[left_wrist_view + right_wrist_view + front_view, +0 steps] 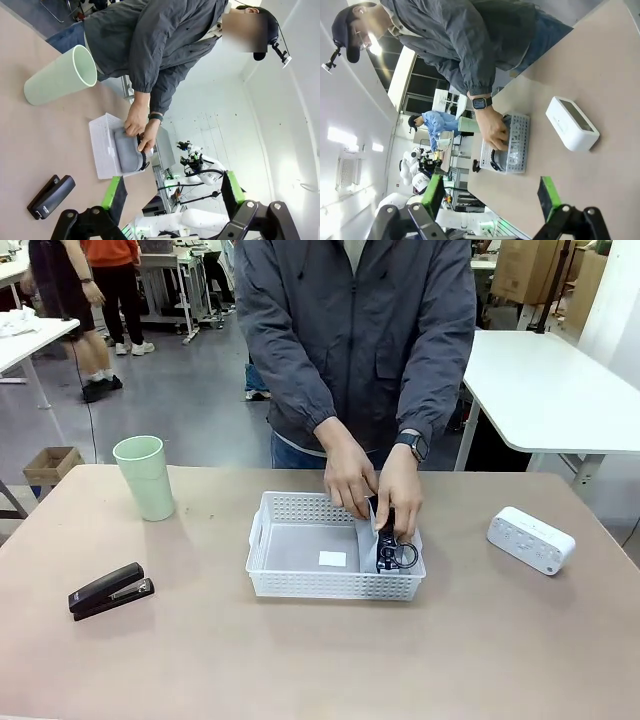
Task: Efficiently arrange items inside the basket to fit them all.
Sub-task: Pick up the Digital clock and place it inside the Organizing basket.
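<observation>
The white basket sits mid-table. Both of the person's hands hold the grey zip pouch on edge at the basket's right end, its ring pull facing me. The pale green cup stands upright at the far left, and the black stapler lies at the near left. To the right of the basket lies the white box. My left gripper is open and empty above the table, looking at the cup, stapler and basket. My right gripper is open and empty, with the box and basket ahead.
The person stands at the table's far edge, leaning over the basket. Bare tabletop runs along the near side. Another white table stands behind at the right, and other people are farther back at the left.
</observation>
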You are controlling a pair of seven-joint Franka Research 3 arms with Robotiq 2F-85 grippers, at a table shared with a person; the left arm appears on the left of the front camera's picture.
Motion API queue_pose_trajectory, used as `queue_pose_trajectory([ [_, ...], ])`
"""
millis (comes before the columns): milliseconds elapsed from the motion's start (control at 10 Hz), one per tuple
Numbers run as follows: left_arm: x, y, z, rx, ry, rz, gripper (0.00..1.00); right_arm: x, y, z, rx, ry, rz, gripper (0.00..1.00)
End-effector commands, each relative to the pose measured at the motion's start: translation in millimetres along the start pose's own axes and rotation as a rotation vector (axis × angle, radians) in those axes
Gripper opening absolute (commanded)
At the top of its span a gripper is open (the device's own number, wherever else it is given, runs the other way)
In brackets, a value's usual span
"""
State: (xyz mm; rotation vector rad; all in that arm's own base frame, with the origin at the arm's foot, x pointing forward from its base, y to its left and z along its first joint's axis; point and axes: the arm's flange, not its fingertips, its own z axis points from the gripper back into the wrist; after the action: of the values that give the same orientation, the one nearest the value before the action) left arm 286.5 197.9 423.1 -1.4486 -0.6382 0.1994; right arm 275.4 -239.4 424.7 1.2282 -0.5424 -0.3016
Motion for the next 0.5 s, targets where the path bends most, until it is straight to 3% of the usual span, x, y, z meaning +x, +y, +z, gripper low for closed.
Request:
queue_pose_trajectory([
  [0, -0.4, 0.4, 1.2, -0.012, 0.006, -0.014, 1.00, 1.8, 2.3, 0.7, 0.019, -0.009, 0.028, 1.00],
  [400, -0.4, 0.4, 1.2, -0.012, 0.006, -0.014, 1.00, 1.8, 2.3, 0.7, 0.019, -0.009, 0.028, 1.00],
])
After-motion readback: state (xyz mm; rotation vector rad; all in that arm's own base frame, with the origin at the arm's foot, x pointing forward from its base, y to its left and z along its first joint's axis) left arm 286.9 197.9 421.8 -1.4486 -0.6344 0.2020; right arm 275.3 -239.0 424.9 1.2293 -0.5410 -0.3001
